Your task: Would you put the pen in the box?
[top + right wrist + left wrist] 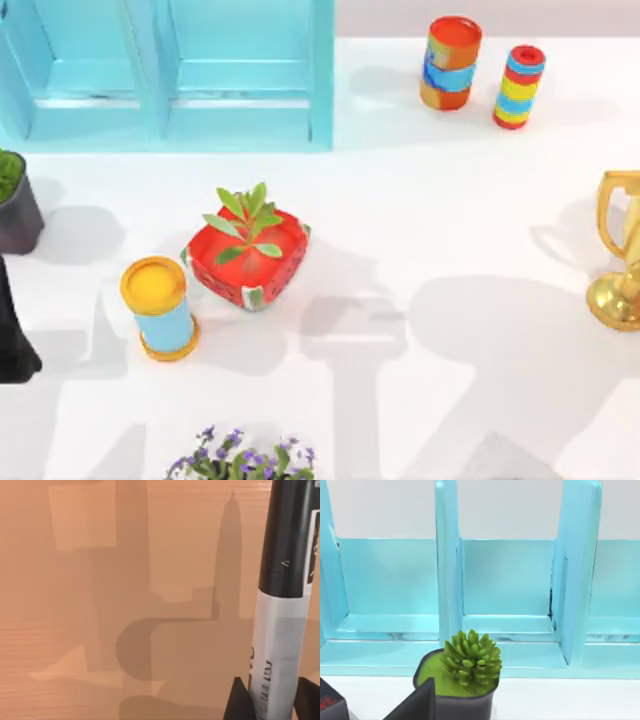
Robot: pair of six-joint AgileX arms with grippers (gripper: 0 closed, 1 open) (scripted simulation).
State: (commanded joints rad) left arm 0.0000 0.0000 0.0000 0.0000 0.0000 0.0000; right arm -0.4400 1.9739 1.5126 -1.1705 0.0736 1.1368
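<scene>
The pen (pixel 286 580), black with a grey middle barrel, stands lengthwise in the right wrist view. My right gripper (pixel 274 696) is shut on its grey part, a dark fingertip (pixel 239 702) on either side. Behind the pen lies the flat brown cardboard of the box (pixel 100 605), with the pen's pointed shadow on it. My left arm (pixel 12 335) is parked at the table's left edge. Its gripper (pixel 375 711) is open, facing a small dark pot with a green succulent (pixel 470 661).
A light blue shelf unit (pixel 180 75) stands at the back left. A red planter (pixel 248 258) and a yellow-topped blue can (pixel 160 308) sit left of centre. Two striped cans (pixel 450 62) stand at the back right, and a gold trophy (pixel 622 255) at the right edge. Purple flowers (pixel 245 458) are at the front.
</scene>
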